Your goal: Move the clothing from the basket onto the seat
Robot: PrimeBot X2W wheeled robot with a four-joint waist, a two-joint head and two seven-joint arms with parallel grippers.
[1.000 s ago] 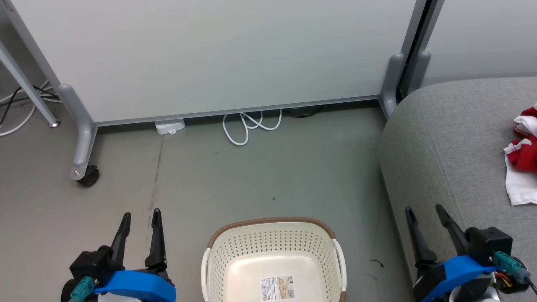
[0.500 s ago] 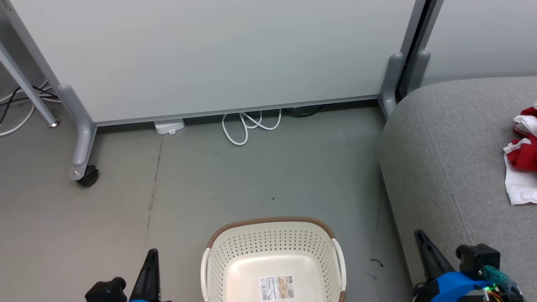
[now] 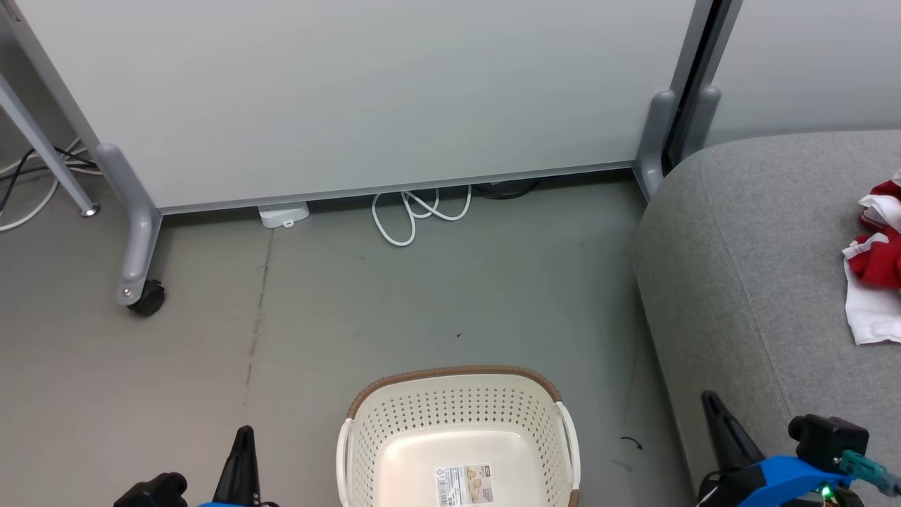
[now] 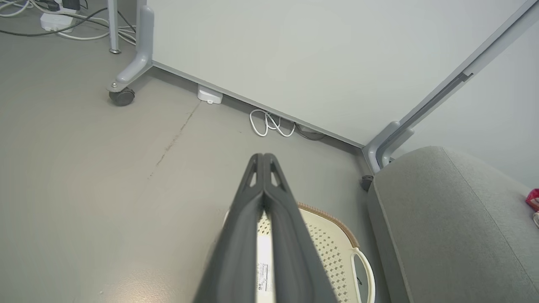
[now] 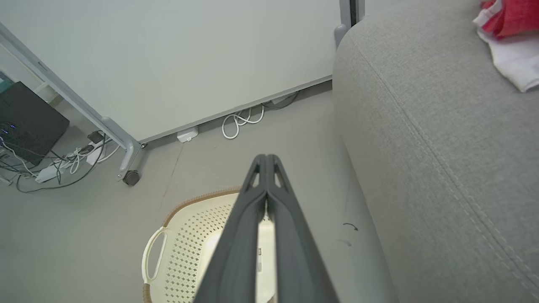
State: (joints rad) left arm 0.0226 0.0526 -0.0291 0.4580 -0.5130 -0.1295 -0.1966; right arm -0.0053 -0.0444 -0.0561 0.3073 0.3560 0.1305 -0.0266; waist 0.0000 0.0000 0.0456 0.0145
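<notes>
The left gripper (image 4: 263, 157) is pressed closed, its two dark fingers meeting at the tips with nothing between them. It hangs left of the basket (image 3: 457, 371) and points over its far left corner. The right gripper (image 5: 266, 157) is closed in the same way and holds nothing, and it sits on the basket's right. A second ago both grippers stood higher in the head view, on either side of the basket, with their fingers spread apart. Since then they have sunk toward the bottom edge, and a single dark finger of each rises beside the basket. The basket itself has not shifted. It stands on the grey floor (image 3: 422, 296), cream-white with a brown rim band, and inside it is bare except for the label (image 3: 464, 484) on its bottom. The seat (image 3: 760, 267), a broad grey cushion, lies just right of the basket. The clothing (image 3: 876, 260) is a heap of red and white on the seat, well to the right of the basket and farther back, lying where it lay before. Beyond the basket, a looped white cable (image 3: 415, 215) lies at the foot of a pale partition (image 3: 366, 91). A black caster (image 3: 148, 296) sits far off to the basket's left.
</notes>
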